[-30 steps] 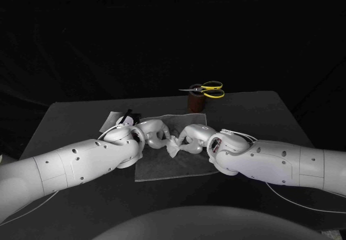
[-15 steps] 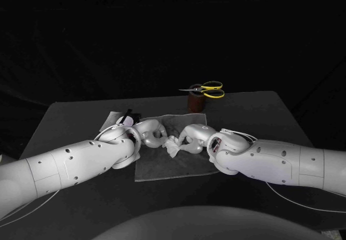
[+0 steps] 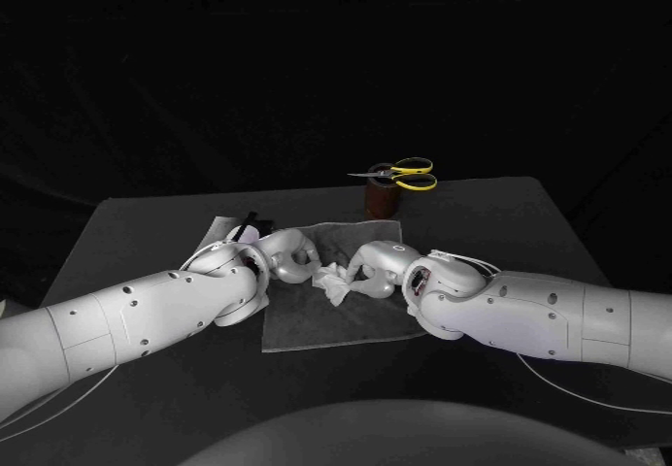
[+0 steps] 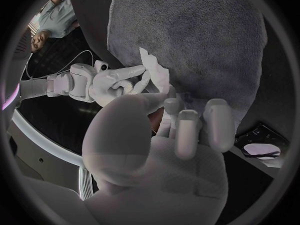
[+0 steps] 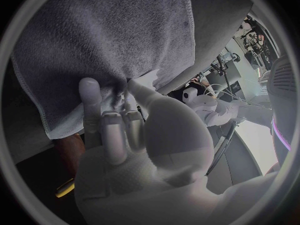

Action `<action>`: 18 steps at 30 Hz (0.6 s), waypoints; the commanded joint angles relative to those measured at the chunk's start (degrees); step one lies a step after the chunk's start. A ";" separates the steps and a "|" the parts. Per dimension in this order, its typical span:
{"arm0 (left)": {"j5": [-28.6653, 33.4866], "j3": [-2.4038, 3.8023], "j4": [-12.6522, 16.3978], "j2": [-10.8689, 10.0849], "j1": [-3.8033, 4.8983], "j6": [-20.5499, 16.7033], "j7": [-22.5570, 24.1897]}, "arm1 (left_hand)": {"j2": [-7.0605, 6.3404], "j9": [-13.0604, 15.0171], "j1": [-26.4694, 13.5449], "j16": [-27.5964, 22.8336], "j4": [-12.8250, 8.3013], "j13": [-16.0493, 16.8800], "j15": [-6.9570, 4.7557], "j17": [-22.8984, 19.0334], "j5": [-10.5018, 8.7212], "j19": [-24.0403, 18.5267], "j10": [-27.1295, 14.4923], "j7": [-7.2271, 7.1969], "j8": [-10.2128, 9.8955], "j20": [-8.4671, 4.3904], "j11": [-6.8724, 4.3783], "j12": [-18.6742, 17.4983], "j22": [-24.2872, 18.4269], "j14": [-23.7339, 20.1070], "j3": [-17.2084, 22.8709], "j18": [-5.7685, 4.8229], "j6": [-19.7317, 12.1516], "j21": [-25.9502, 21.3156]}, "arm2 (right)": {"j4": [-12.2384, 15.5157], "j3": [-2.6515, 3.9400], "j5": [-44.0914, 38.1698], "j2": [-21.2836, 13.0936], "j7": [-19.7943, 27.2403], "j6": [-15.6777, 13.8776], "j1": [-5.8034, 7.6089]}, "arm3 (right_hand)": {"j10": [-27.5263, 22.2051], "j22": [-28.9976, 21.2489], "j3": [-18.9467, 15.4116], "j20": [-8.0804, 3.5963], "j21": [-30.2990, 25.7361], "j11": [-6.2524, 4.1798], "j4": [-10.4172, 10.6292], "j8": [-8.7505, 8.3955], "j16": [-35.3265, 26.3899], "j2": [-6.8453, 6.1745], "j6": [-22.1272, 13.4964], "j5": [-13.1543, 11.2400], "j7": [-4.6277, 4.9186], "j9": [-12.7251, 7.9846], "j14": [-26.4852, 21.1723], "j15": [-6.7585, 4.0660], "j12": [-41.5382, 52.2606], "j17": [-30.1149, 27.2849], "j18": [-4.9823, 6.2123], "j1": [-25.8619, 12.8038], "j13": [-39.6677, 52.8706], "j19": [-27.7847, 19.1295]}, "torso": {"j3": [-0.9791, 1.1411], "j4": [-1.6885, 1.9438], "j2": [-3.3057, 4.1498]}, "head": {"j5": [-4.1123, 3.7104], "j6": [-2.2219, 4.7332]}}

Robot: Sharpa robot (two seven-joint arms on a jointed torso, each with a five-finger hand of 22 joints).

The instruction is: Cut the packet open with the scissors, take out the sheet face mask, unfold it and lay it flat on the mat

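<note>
The white sheet mask [image 3: 333, 282] hangs crumpled between my two hands, just above the grey mat [image 3: 336, 325]. My right hand [image 3: 373, 272] pinches one end of it; in the left wrist view the right hand [image 4: 115, 83] grips the mask [image 4: 154, 71] from the side. My left hand [image 3: 288, 258] meets the mask's other end with thumb and fingertips [image 4: 172, 104]. In the right wrist view the mask [image 5: 141, 81] shows above my right hand [image 5: 119, 130], over the mat [image 5: 94, 35]. The yellow-handled scissors [image 3: 403, 174] lie across the top of a brown holder [image 3: 381, 199] at the table's back.
The cut packet [image 3: 224, 233] lies at the mat's back left corner, with a dark object beside it; it is also seen as the packet [image 4: 262, 147] past my left hand. The black table [image 3: 546, 243] spreads bare to the right.
My left hand has drawn back to the left, away from the right hand. The mask now shows more between them. The right hand has hardly moved.
</note>
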 commanded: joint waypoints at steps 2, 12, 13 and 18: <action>1.81 0.11 0.21 -0.61 0.01 -3.00 1.41 | -0.38 0.07 0.52 0.19 -1.19 0.13 -0.42 12.64 0.19 -0.17 -0.06 0.10 0.28 -0.30 -0.07 -0.10 0.04 4.90 1.54 -0.89 -0.15 0.12 | -0.15 -0.13 -0.58 -0.18 -0.89 0.76 -0.15 | 4.78 0.11 0.30 0.11 -0.16 0.28 -0.07 -0.13 0.25 0.12 0.29 -0.13 0.07 0.10 5.42 0.08 0.34 12.93 0.55 -0.31 12.87 -0.27 | 0.00 0.01 0.00 | -0.15 0.00; 5.12 0.14 0.65 -1.74 0.01 -2.64 2.26 | -0.48 0.11 0.67 0.16 -1.43 -0.11 -0.40 12.57 0.19 -0.20 -0.19 0.14 0.44 -0.29 -0.04 -0.26 0.01 4.87 1.91 -0.89 -0.12 0.10 | -0.14 -0.13 -0.32 -0.27 -0.67 -0.09 -0.15 | 4.75 0.05 0.31 0.10 -0.25 0.26 -0.05 -0.15 0.23 0.12 0.34 -0.12 0.05 0.08 5.38 0.06 0.26 12.84 0.57 -0.37 12.81 -0.34 | -0.04 0.04 -0.01 | -0.05 0.00; 5.71 0.15 0.69 -1.80 0.01 -2.44 2.46 | -0.51 0.13 0.70 0.19 -1.49 0.03 -0.39 12.65 0.19 -0.15 -0.07 0.15 0.49 -0.28 -0.03 -0.21 0.08 4.91 1.98 -0.90 -0.09 0.14 | -0.14 -0.13 -0.22 -0.27 -0.58 -0.34 -0.15 | 4.75 0.04 0.32 0.10 -0.26 0.26 -0.04 -0.15 0.24 0.14 0.38 -0.11 0.03 0.08 5.39 0.06 0.26 12.86 0.57 -0.38 12.81 -0.35 | -0.04 0.05 -0.01 | -0.06 0.00; 11.32 0.14 0.84 -2.08 0.01 -0.81 3.99 | -0.67 0.22 0.85 0.29 -1.76 1.04 -0.39 13.02 0.18 -0.10 0.80 0.14 0.79 -0.27 -0.04 0.19 0.16 5.05 2.31 -0.92 0.14 0.19 | -0.19 -0.13 1.36 -0.32 1.10 -3.30 -0.14 | 4.42 -0.43 0.26 0.10 -0.94 0.32 0.02 -0.58 0.06 -0.11 0.04 -0.10 0.17 -0.13 5.04 0.05 -0.43 12.03 0.69 -0.78 12.27 -0.85 | -0.03 0.01 -0.02 | 0.05 0.00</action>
